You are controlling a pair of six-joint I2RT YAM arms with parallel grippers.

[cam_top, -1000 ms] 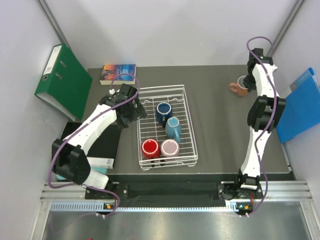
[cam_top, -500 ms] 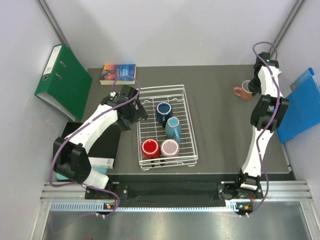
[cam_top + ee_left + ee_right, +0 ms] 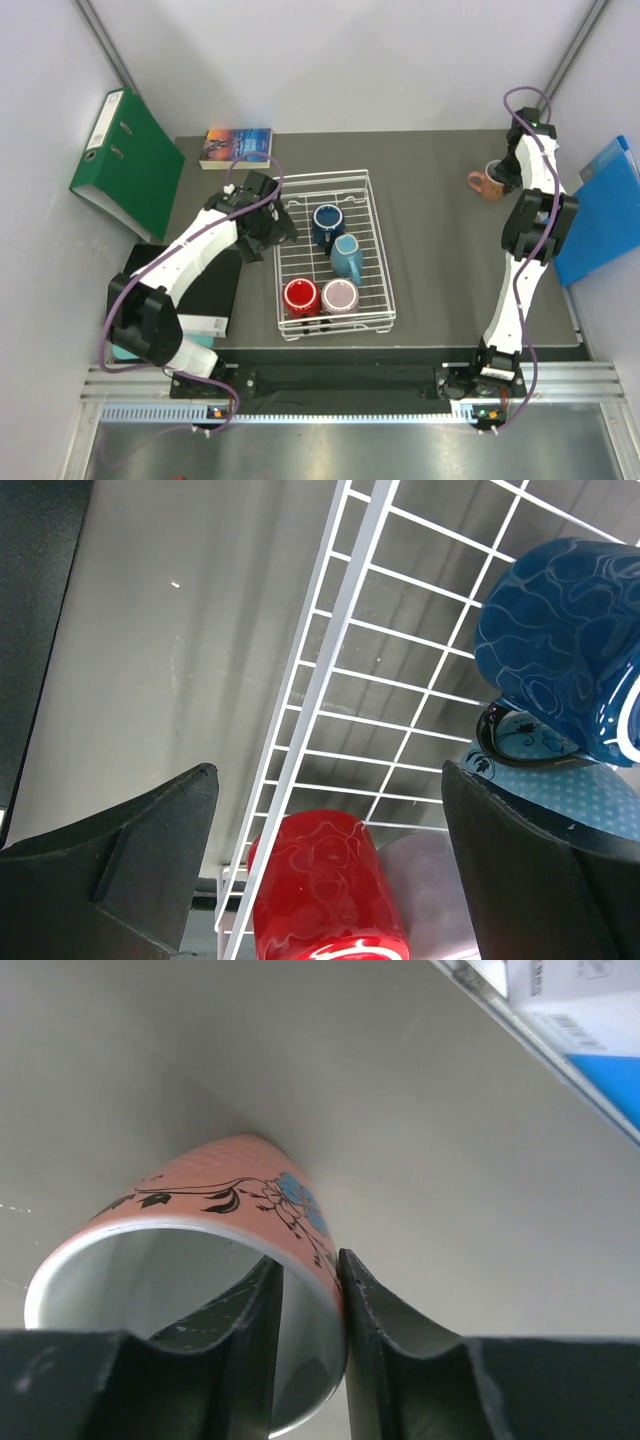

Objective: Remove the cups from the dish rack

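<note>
Salmon-pink ceramic fills the narrow gap of the right pincer (image 3: 305, 1260). One black finger reaches down inside the salmon-pink cup (image 3: 200, 1210) and the other runs down its flowered outside, so the rim wall lies between them. The jaws stand close together, but it is unclear whether they press on the wall or merely flank it. This cup sits on the dark worktop (image 3: 430, 260) near its far right corner, handle pointing left and well apart from the dish rack (image 3: 378, 240). A blue folder (image 3: 600, 215) leans at the worktop's right edge just beyond the right arm.

The left pincer (image 3: 328, 770) is spread wide and holds nothing. It hangs over the left rim wire of the rack, one finger outside the basket and the other inside. The red cup (image 3: 325, 890) shows low between the two fingers, just inside the rim. The dark blue cup (image 3: 560, 640) lies beyond the inner finger, with the teal cup (image 3: 560, 790) right beside it.

From above, four cups are in the rack. Dark blue sits in the far half, with teal just nearer and apparently tilted. Red and the pale mauve cup (image 3: 340, 296) stand side by side at the near end, mouths down. A green binder (image 3: 125, 160) leans against the left wall, and a book (image 3: 238, 146) lies at the worktop's far edge.
</note>
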